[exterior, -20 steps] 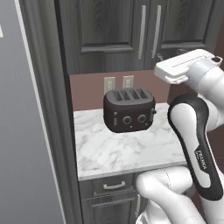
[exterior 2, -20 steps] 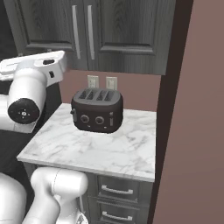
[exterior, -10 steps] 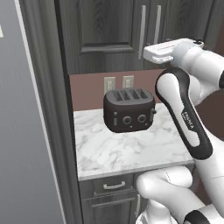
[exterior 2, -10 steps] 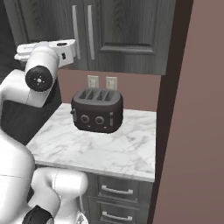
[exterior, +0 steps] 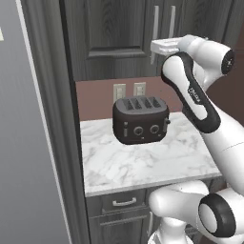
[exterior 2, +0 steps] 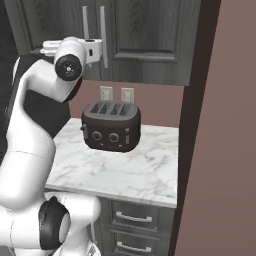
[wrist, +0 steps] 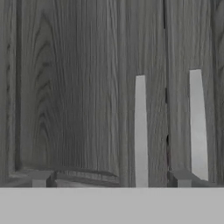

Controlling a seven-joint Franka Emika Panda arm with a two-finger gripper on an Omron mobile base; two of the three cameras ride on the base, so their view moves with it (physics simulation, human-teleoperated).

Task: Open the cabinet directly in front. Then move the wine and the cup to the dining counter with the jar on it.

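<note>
The gripper (wrist: 111, 179) faces the closed cabinet (wrist: 78, 87) with jaws spread wide, holding nothing — two silver handles (wrist: 140, 131) just ahead. Below, a black toaster (exterior: 140, 120) sits on the marble counter (exterior: 143, 162).

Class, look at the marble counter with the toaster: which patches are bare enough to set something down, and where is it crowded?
Bare marble lies in front of the toaster, toward the counter front edge, and to its right up to the side wall. A narrower strip lies on its left. Behind it, by the wall outlets, it is crowded.
</note>
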